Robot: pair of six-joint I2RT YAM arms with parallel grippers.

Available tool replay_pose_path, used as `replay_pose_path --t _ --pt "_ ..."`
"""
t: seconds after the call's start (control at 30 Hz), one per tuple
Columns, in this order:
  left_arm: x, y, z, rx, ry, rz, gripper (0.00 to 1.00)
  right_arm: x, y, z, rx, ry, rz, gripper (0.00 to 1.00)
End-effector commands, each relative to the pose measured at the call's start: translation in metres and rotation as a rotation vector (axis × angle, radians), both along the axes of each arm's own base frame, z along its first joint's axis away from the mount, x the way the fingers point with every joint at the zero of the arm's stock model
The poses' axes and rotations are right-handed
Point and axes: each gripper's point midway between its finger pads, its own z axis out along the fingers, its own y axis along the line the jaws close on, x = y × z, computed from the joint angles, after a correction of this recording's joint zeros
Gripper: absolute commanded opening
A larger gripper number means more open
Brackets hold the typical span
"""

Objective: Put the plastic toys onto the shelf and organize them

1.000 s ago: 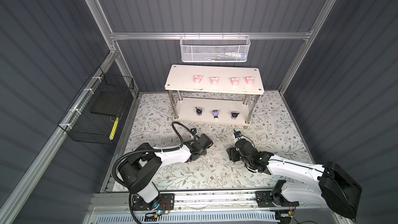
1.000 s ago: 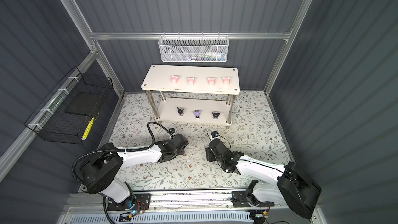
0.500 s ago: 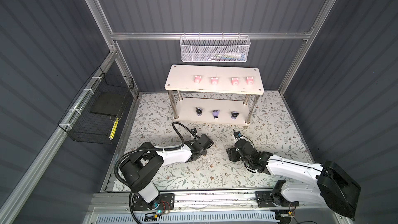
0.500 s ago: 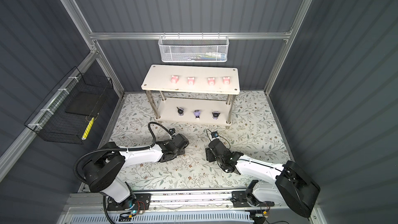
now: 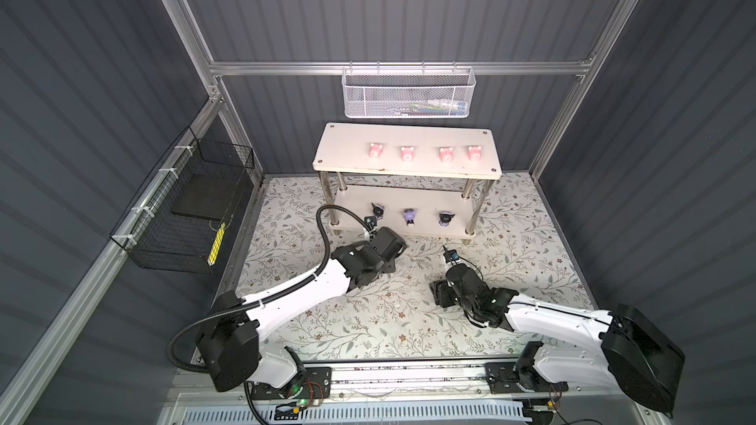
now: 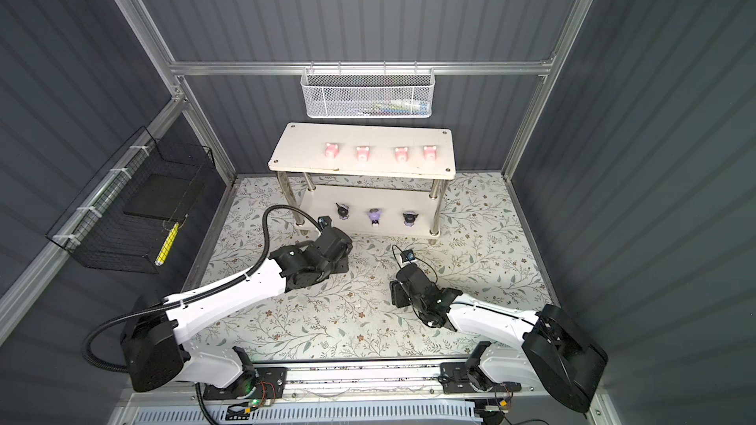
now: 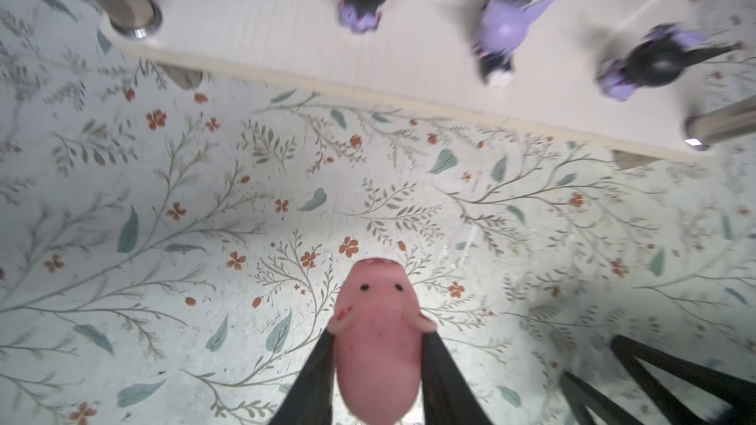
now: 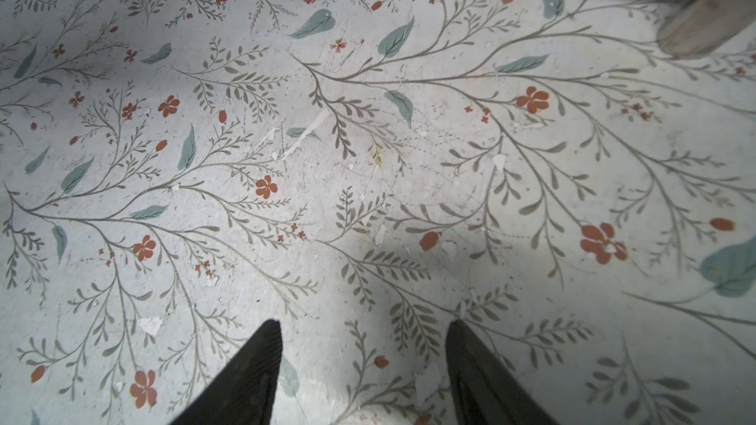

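Left hand grips pig — seemingly aloft.

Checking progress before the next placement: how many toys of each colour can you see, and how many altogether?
Pink pigs: 5 (4 on the top tier of the shelf, 1 held in the left gripper)
Purple-and-black figurines: 3 (all on the lower tier)
Total: 8

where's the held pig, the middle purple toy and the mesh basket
held pig [image 7: 378, 345]: left wrist view, its body
middle purple toy [image 5: 409, 214]: in a top view, head
mesh basket [image 5: 392, 102]: in a top view, front wall
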Motion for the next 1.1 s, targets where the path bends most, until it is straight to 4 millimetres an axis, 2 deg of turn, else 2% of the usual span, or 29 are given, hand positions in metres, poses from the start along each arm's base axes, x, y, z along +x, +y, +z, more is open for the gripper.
replay_pose_path --t 0.0,0.03,0.1,0.23,0.33,0.4,0.5,0.6,0.7,0.9,1.0,1.07 --pt "-0.007 0.02 0.03 0.107 0.032 -0.094 0.35 0.0 0.0 -0.002 -0.002 0.008 -0.001 0.66" --pt "-0.006 0.021 0.043 0.113 0.016 -0.109 0.35 0.0 0.0 -0.002 -0.003 0.008 -0.001 0.66" --pt "-0.001 0.023 0.081 0.111 -0.034 -0.133 0.35 0.0 0.0 -0.001 0.001 0.007 0.002 0.66" --pt "0.012 0.032 0.134 0.096 -0.1 -0.154 0.35 -0.001 -0.001 -0.003 -0.002 0.014 -0.001 0.66" --pt "0.02 0.042 0.167 0.114 -0.143 -0.155 0.35 -0.002 -0.001 -0.005 0.005 0.018 -0.005 0.66" --pt "0.028 0.041 0.189 0.115 -0.185 -0.161 0.35 -0.002 0.0 -0.007 0.006 0.023 -0.005 0.66" --pt "0.038 0.035 0.212 0.124 -0.234 -0.177 0.35 -0.002 0.001 -0.008 0.007 0.026 -0.003 0.66" --pt "0.053 0.034 0.225 0.145 -0.274 -0.174 0.36 -0.002 0.001 -0.007 0.007 0.023 -0.001 0.66" --pt "0.073 0.038 0.228 0.181 -0.296 -0.158 0.36 -0.002 0.0 -0.006 0.008 0.02 -0.001 0.66" --pt "0.112 0.054 0.226 0.148 -0.301 -0.129 0.36 -0.003 0.0 -0.006 0.004 0.021 0.004 0.66" --pt "0.126 0.059 0.223 0.133 -0.296 -0.119 0.36 -0.003 0.0 -0.008 -0.002 0.026 0.005 0.66" --pt "0.128 0.061 0.217 0.147 -0.279 -0.115 0.35 -0.004 0.0 -0.01 -0.003 0.033 0.006 0.66"
